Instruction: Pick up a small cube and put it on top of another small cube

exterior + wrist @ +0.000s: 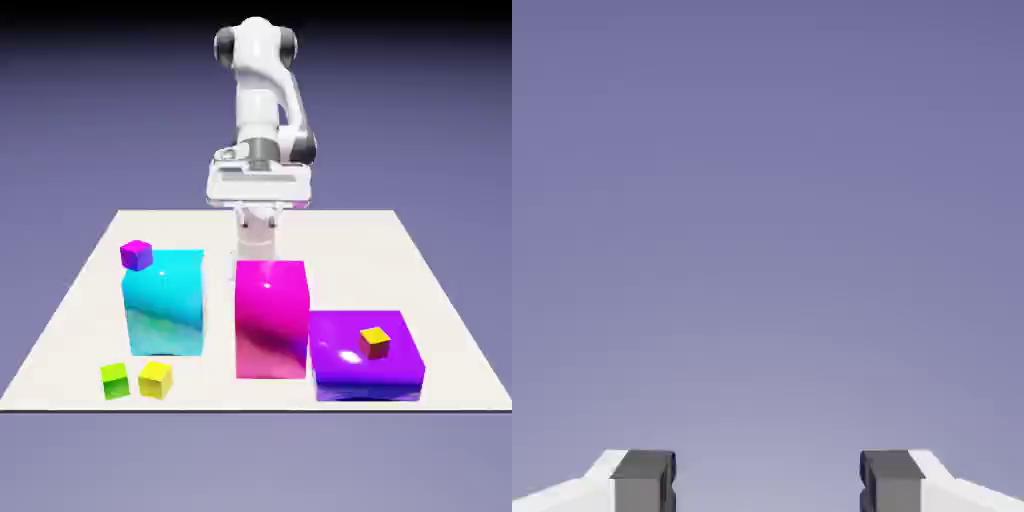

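A pale bench [70, 330] stands before a plain blue-violet backdrop [80, 100]; the claw [767, 480] is released, grasping nothing.

**Seven cubes and blocks spread before the arm**

The small green cube [115, 380] sits at lower left, just beside a yellow cube [155, 378]. The small purple cube [136, 255] rests on the cyan block [165, 305]. Centre stands a magenta block [270, 320]; right, a purple block [365, 358] bears a yellow-topped cube [375, 342]. The white arm [262, 120] rises at top centre.
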### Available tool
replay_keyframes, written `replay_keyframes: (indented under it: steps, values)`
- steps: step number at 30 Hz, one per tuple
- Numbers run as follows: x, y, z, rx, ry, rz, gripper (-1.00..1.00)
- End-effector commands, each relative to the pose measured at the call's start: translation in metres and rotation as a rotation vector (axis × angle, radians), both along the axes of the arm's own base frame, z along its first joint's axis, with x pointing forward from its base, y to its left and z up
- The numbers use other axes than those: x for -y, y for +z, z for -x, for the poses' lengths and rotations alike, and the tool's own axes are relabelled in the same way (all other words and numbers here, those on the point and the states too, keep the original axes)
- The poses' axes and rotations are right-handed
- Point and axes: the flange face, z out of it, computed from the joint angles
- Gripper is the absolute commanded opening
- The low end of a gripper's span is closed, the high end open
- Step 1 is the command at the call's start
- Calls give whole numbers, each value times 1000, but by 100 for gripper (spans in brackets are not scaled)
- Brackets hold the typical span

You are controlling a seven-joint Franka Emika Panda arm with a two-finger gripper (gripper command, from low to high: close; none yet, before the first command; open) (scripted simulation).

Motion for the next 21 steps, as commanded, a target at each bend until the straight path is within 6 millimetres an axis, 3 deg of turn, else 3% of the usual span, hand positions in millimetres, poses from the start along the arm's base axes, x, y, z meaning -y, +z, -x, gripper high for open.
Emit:
replay_keyframes:
  steps: [1, 11, 16, 21]
  values:
    - [10, -7, -9, -39, -3, -13, 0]
    - [106, -104, -70, -381, 8, -143, 0]
    - [150, -154, -84, -493, 32, -192, 0]
    - [188, -204, -83, -574, 68, -206, 0]
